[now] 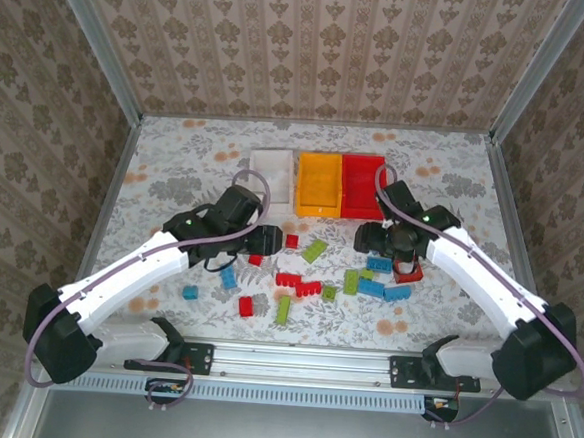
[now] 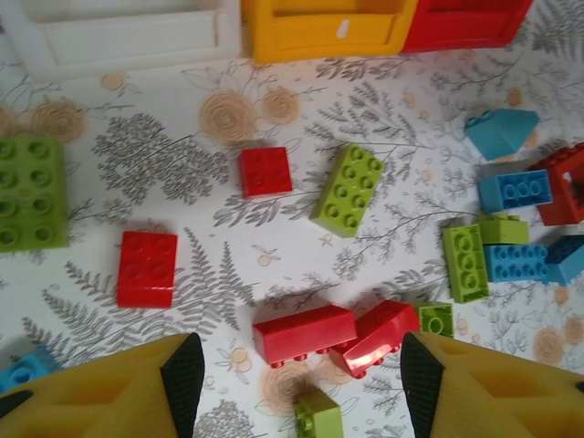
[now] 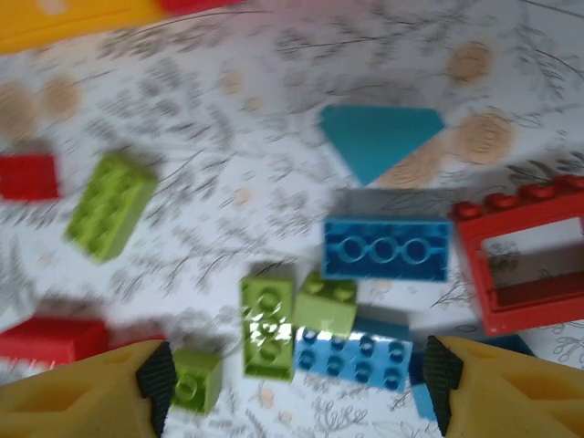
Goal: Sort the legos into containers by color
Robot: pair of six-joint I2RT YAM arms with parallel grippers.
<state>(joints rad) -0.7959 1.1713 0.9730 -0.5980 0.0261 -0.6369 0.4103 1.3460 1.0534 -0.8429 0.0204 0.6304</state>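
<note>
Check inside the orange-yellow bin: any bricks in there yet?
In the top view the orange-yellow bin shows bare yellow floor, no bricks. Its near wall covers a thin strip of floor, so a small piece tucked there can't be ruled out.

Floral-patterned table [image 1: 175,171] carries scattered legos [image 1: 288,279] and three containers [image 1: 318,210].

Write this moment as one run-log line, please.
left claw open, empty, facing red bricks | right claw open, empty, facing green brick, blue brick
</note>
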